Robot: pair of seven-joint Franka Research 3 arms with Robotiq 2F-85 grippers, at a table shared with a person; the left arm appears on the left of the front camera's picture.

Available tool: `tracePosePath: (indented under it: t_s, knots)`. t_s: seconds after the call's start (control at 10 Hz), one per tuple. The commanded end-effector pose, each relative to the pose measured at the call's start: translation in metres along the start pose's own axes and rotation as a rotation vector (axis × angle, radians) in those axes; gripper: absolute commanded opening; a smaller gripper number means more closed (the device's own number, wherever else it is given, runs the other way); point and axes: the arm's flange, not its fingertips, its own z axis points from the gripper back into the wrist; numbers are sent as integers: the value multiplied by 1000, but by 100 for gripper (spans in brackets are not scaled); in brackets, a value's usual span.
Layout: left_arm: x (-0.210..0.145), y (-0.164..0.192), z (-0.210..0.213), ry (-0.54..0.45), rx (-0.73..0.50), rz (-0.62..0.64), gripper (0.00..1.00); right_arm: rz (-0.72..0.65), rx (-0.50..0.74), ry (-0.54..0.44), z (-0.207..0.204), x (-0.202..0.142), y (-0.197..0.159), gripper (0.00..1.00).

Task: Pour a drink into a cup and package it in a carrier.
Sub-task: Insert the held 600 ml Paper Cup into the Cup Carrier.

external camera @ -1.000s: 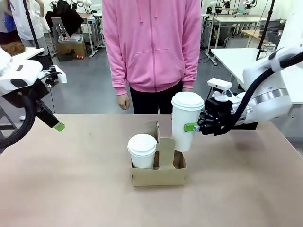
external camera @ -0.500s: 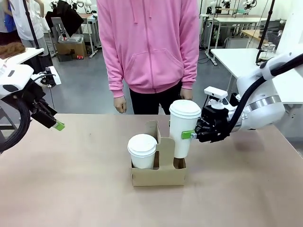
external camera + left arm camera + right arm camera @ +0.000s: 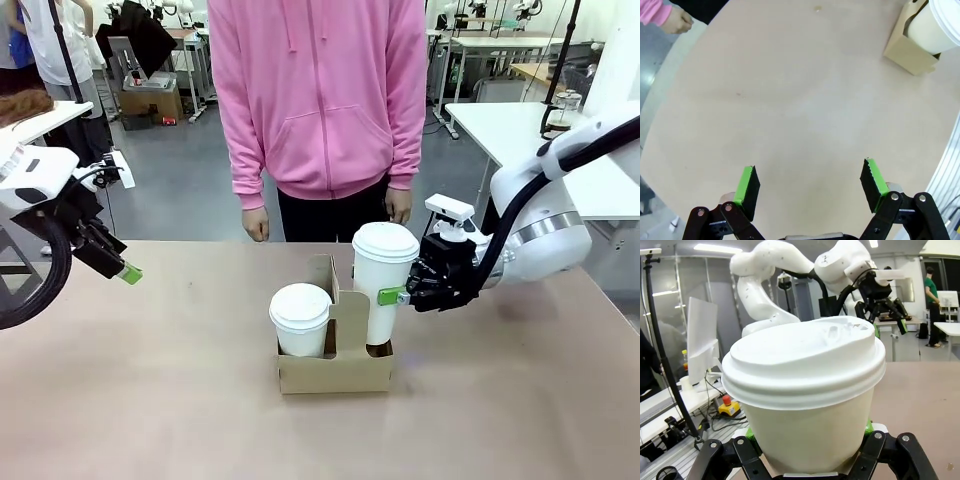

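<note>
The carrier [image 3: 334, 352] sat near the middle of the table [image 3: 150, 400], with one lidded cup [image 3: 300, 318] seated in its left slot. Just behind its right slot, the right gripper [image 3: 398, 296] was clamped on a second lidded cup [image 3: 383, 282], upright, its base still showing above the slot's front wall. At the far left, the left gripper [image 3: 122, 269] hung above the table edge with its fingers apart, holding nothing. Beyond the table stood a person [image 3: 320, 110] in a pink hoodie.
</note>
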Motion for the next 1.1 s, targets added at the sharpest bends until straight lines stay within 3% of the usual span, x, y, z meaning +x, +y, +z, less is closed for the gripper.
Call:
tracePosePath:
  t_s: [0.0,1.0]
  knots:
    - [0,0,3,-8,2,-3,100,29,8,-3,-7,-7,-1,80]
    - [0,0,3,-8,2,-3,100,30,93,97,-10,-59,-16,80]
